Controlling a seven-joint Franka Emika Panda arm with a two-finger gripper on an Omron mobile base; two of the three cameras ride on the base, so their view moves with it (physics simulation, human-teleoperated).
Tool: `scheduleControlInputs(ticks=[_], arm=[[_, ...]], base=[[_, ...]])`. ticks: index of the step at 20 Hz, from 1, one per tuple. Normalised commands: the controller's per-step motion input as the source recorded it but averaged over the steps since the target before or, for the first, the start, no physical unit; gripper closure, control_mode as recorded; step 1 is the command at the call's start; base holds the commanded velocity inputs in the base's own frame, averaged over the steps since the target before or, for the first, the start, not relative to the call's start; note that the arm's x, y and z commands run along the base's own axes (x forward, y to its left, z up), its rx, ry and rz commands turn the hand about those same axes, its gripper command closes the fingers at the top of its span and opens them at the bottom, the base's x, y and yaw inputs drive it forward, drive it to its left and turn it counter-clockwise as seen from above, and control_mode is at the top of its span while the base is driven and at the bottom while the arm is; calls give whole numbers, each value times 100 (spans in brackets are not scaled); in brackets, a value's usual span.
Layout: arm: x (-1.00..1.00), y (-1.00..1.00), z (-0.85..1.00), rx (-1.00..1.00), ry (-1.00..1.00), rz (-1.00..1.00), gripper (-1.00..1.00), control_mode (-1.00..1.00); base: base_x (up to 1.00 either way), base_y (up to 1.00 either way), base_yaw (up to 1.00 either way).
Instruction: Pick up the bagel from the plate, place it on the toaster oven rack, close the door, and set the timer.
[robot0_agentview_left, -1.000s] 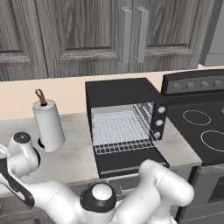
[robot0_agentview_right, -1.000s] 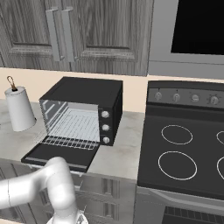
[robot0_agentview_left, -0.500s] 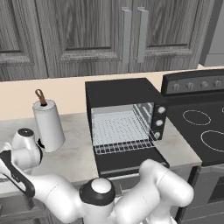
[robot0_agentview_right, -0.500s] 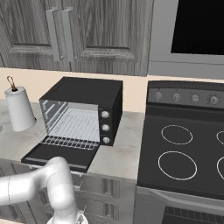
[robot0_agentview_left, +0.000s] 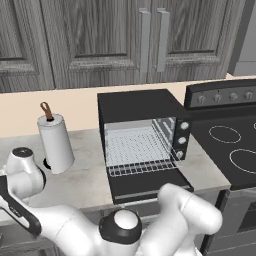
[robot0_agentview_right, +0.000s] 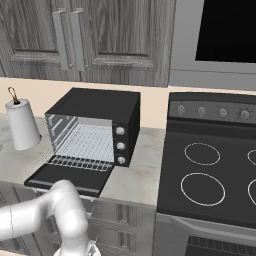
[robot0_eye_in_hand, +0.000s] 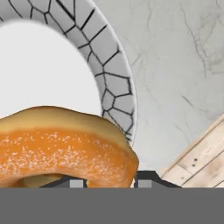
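The orange-brown bagel (robot0_eye_in_hand: 65, 148) bulks large at the bottom of the hand view, over the white plate (robot0_eye_in_hand: 111, 78) with its grey patterned rim. My gripper (robot0_eye_in_hand: 111, 183) is shut on the bagel's right side, with one dark fingertip (robot0_eye_in_hand: 148, 179) outside the ring and the other by its hole. The arm's wrist (robot0_agentview_left: 22, 167) hangs over the counter's left end, left of the oven. The black toaster oven stands with its door (robot0_agentview_left: 150, 185) (robot0_agentview_right: 65, 177) folded down flat. Inside it, the silver wire rack (robot0_agentview_left: 137, 150) (robot0_agentview_right: 87, 147) is bare.
A paper towel roll (robot0_agentview_left: 56, 142) (robot0_agentview_right: 20, 125) stands on the marble counter between my wrist and the oven. A black stove (robot0_agentview_left: 235, 150) (robot0_agentview_right: 210, 170) sits right of the oven. Beyond the counter edge in the hand view lies wooden floor (robot0_eye_in_hand: 201, 157).
The wrist at the left end of the counter has risen a little over the last second. The oven, door and paper towel roll stay put.
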Motion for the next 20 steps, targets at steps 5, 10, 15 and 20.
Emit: scheduleControlInputs(ticks=[5,10,15,20], arm=[[-53,-1,70,0,0,-15,100,-100],[-48,-34,69,0,0,-23,100,-100],[-52,-60,79,1,0,-28,100,-100],[-32,-83,68,0,0,-19,100,-100]], base=[[0,0,0],[0,0,0],[0,0,0],[0,0,0]])
